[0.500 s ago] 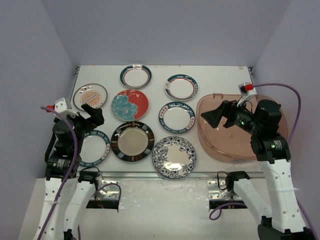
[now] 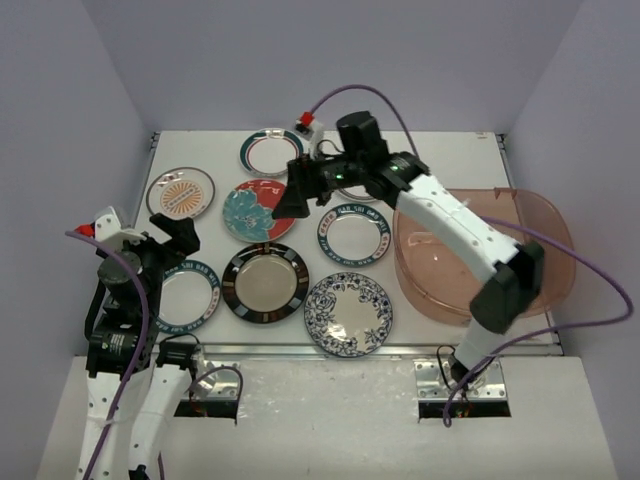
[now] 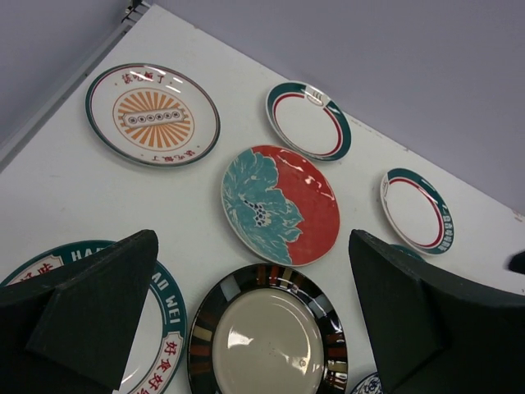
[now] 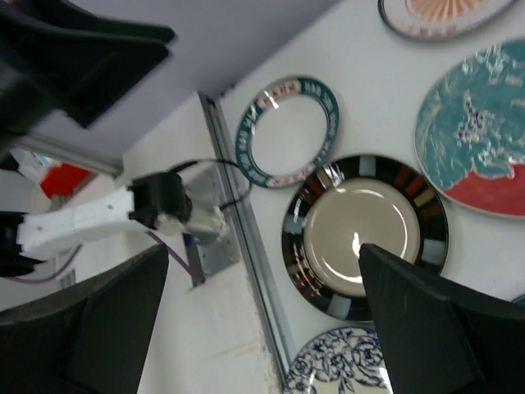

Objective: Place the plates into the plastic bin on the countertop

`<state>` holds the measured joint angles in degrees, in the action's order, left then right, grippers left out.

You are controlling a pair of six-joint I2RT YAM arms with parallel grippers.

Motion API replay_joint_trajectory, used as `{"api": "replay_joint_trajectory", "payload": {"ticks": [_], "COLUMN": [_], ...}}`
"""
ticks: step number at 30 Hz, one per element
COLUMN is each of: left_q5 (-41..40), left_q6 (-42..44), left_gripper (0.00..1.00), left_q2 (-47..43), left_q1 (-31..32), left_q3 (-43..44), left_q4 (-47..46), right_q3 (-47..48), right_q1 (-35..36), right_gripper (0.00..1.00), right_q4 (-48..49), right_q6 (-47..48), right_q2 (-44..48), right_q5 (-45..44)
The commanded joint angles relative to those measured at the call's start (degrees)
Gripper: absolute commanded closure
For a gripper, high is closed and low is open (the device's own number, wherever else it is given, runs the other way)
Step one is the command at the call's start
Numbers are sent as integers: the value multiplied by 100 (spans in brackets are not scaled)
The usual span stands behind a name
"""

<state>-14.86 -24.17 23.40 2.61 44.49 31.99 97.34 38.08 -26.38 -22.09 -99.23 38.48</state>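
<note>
Top external: right tool [image 2: 285, 205] over red floral plate [image 2: 248, 212]

Top external: fixed high behind the arm bases, looking down and forward over the whole countertop [image 2: 200, 150], farthest off. Left wrist: low and near over the left half, facing the back wall. Right wrist: above the middle, facing back toward the front edge [image 4: 244, 230] and left arm [image 4: 90, 222], picture turned sideways. Shared by all three: black-rimmed plate [image 2: 265, 283] [image 3: 267, 332] [image 4: 365, 234], red plate [image 2: 260, 210] [image 3: 280, 203] [image 4: 476, 139], orange plate [image 2: 180, 193] [image 3: 152, 115] [image 4: 443, 12]
</note>
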Motion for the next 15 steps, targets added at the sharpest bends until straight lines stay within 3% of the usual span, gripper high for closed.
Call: {"api": "replay_joint_trajectory", "payload": {"ticks": [1,6,10,15], "left_q5": [-37,47,217,349], "left_q6": [-25,0,41,79], "left_gripper": [0,0,0,0], "left_q2": [-10,51,83,156], "left_q1": [12,20,20,20], "left_q3": [35,24,-4,-15], "left_q4": [-167,-194,-259,-290], "right_q3": [964,1378,1028,808], "right_q1": [166,191,182,187], "right_gripper": [1,3,12,13], "right_q4": [-1033,-1397,-1475,-1488], "right_q6": [749,1211,1485,1602], "right_q2": [-1628,-2464,-2658,-2881], "right_q5": [-510,-896,-965,-925]}}
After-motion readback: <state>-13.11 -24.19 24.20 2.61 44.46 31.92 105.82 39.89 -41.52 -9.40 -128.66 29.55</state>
